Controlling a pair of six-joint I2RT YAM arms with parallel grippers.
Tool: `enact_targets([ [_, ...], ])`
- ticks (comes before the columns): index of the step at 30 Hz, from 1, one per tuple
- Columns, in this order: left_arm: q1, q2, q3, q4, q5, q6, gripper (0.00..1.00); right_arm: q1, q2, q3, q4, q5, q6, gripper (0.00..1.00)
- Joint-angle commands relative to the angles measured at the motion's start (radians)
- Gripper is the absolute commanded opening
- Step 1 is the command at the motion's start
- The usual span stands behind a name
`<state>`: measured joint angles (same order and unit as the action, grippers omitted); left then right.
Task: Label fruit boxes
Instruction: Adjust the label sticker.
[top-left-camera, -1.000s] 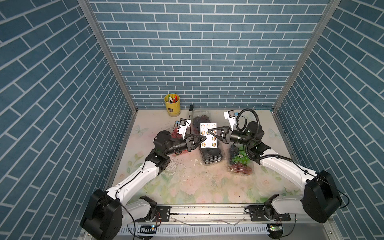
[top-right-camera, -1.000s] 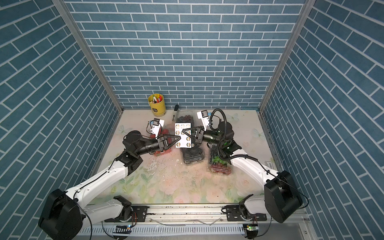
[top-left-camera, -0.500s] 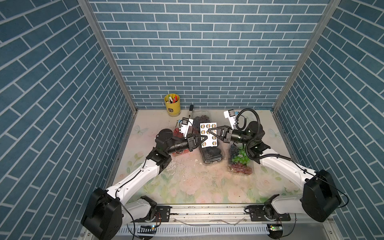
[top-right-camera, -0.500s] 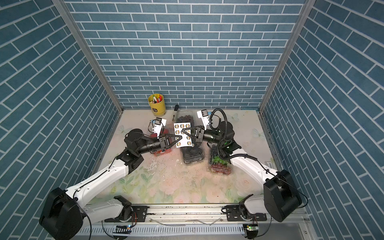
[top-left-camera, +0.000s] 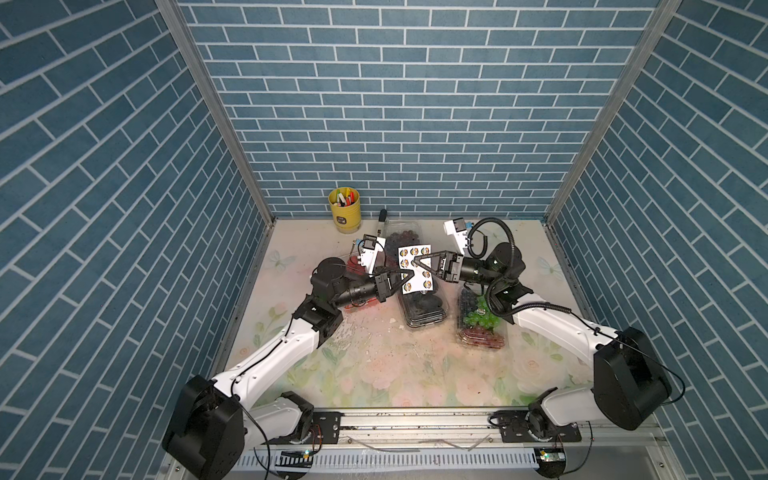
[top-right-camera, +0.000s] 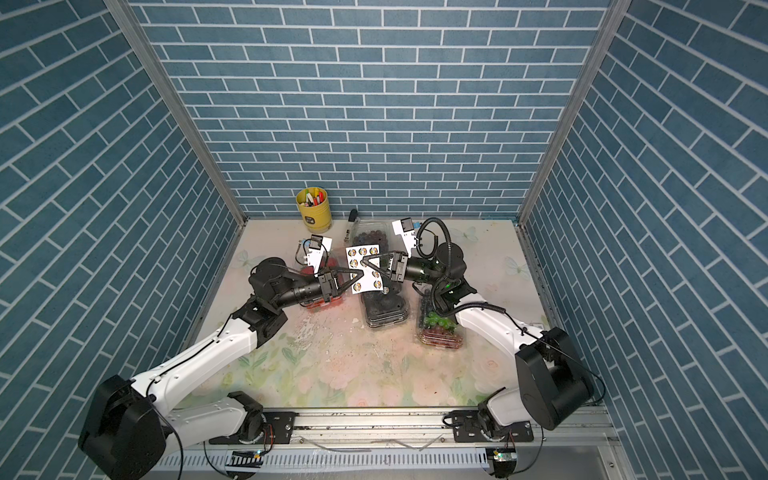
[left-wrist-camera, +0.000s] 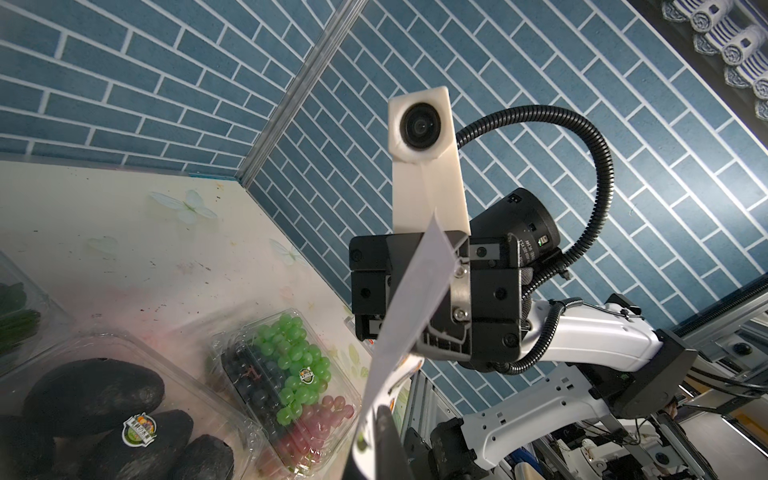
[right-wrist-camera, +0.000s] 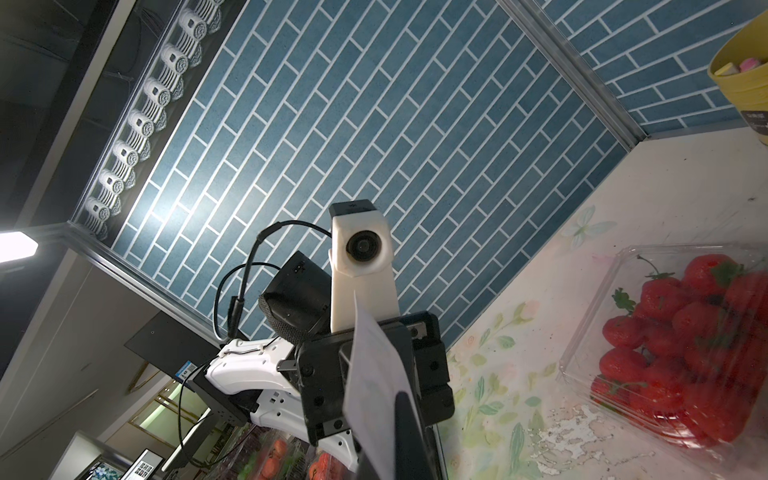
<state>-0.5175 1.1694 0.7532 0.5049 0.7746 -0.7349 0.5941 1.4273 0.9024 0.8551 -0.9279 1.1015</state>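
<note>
The left gripper (top-left-camera: 406, 277) is now pinched shut on the sticker sheet (top-left-camera: 409, 254), already clamped by the shut right gripper (top-left-camera: 416, 262); the sheet is held above the black-fruit box (top-left-camera: 426, 309); a label can probably be peeled next

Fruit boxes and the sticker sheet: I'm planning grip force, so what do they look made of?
The fruit boxes look like thin clear plastic with a glossy finish: fruit shows through and the walls glint. The sticker sheet looks like white paper or thin card, probably matt: its back is plain and its thin edge curves slightly.
</note>
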Motion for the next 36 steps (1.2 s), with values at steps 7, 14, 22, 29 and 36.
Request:
enact_targets([
  [7,-0.004,-0.016,0.040,-0.033,-0.030,0.061,0.02,0.006,0.004,0.011,0.075,-0.068,0.069,0.00],
  [14,-0.004,-0.004,0.051,-0.034,-0.050,0.069,0.04,0.006,0.024,-0.003,0.150,-0.076,0.123,0.00],
  [22,-0.004,0.008,0.064,-0.047,-0.063,0.077,0.05,0.006,0.033,-0.003,0.168,-0.091,0.140,0.00],
  [29,-0.003,-0.001,0.066,-0.055,-0.068,0.081,0.10,0.005,0.020,0.001,0.113,-0.087,0.100,0.00],
  [36,-0.003,-0.043,0.038,-0.069,-0.058,0.086,0.00,-0.005,-0.068,0.014,-0.167,-0.022,-0.116,0.00],
])
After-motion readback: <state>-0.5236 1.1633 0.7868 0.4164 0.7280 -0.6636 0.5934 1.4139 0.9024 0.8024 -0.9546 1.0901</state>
